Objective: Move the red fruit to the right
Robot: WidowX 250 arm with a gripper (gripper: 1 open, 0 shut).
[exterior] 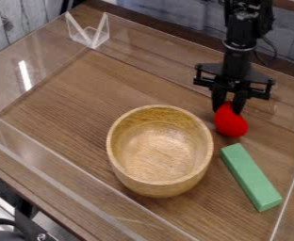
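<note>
You are looking at a brown wooden table on which one robot gripper, one red fruit, one wooden bowl and one green block are seen. The single gripper reaches down from the upper right, its two black fingers pointing down toward the table. Your claw stands partly open, its fingertips at the upper end of the fruit; whether it has hold of the fruit or merely touches it, you cannot tell from this view. The one fruit, bright red and rounded, lies in the right half of the view, to the upper right of the bowl and outside it, above the green block and apart from it. The one bowl, round and light-coloured, sits near the lower middle. The one block, flat and rectangular, lies at a slant to the right of the bowl, just beside it. One clear wire-like object occupies the upper left, and one dark coiled object the lower left corner.
</note>
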